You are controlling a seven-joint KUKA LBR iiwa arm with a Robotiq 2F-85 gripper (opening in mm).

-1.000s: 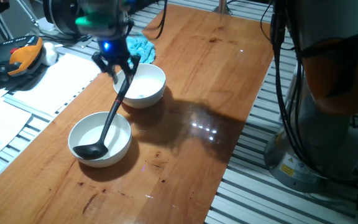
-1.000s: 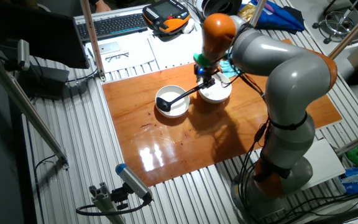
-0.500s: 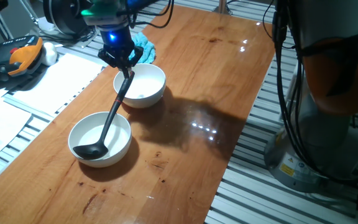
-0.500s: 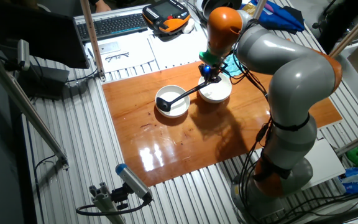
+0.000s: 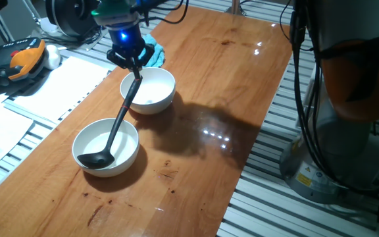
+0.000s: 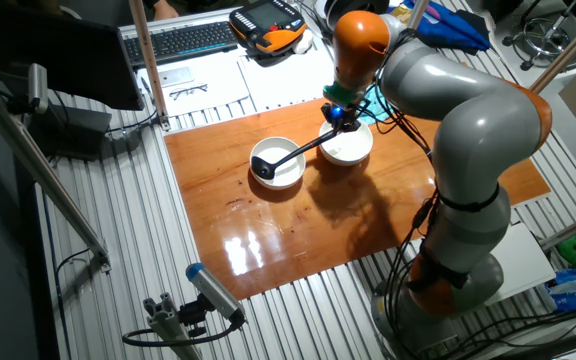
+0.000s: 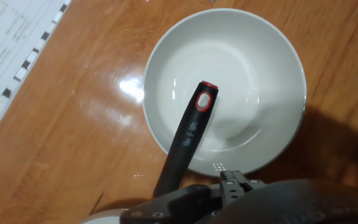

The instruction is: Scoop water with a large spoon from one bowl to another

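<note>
The large spoon (image 5: 116, 122) is a black ladle. Its scoop lies in the near white bowl (image 5: 79, 141) and its handle leans on the rim of the far white bowl (image 5: 168, 84). My gripper (image 5: 131, 64) hovers just above the free handle end, shut, with nothing between its fingers. From the other side the gripper (image 6: 340, 118) hangs over the right bowl (image 6: 359, 152), and the spoon (image 6: 293, 154) slants down into the left bowl (image 6: 290, 181). The hand view looks down on the red-ringed handle tip (image 7: 204, 100) over the bowl (image 7: 263, 68), where a faint ring of water (image 7: 244, 109) shows. My fingers are at the bottom edge of that view.
A blue cloth (image 5: 152, 47) lies just behind the far bowl. Papers (image 5: 58, 85) and an orange-black pendant (image 5: 20, 58) sit off the table's left edge. The arm's base (image 5: 337, 131) stands to the right. A keyboard (image 6: 183, 40) lies beyond the table.
My gripper has closed and risen up and back from the spoon's handle. The spoon and both bowls have stayed where they were.
</note>
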